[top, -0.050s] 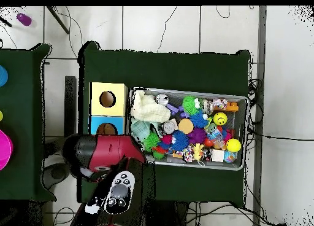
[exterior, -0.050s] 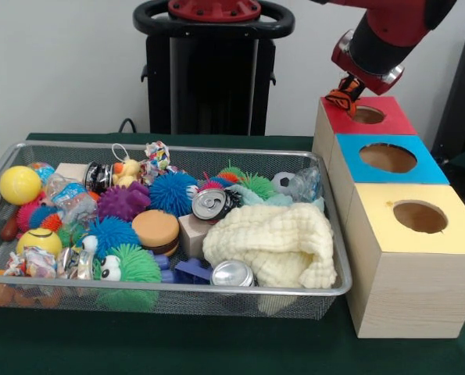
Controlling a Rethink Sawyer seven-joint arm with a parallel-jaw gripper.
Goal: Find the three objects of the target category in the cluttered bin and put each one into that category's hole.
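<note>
The gripper (exterior, -0.050s: 346,93) is hanging over the red box (exterior, -0.050s: 377,117), at roughly 10 o'clock from the red box's hole (exterior, -0.050s: 368,115). It is closed on a small orange-and-black object (exterior, -0.050s: 343,98), which is dangling at the hole's left rim. This placement suggests a release into that hole is being prepared; the object is being held high, probably so that it clears the box edge.

The blue box (exterior, -0.050s: 388,160) and the yellow box (exterior, -0.050s: 420,226) are standing in a row at 6 o'clock from the red one, each with its own hole facing up. The wire bin (exterior, -0.050s: 177,291) is sitting at 9 o'clock from the boxes, crowded with spiky balls, cans and a cream cloth (exterior, -0.050s: 273,244).

The held object is too small to identify, and the fingers themselves are mostly masked by it. In the overhead view the arm (top, -0.050s: 104,153) is covering the red box and the gripper entirely. Any remaining target objects in the bin cannot be picked out; the cloth may be hiding some.
</note>
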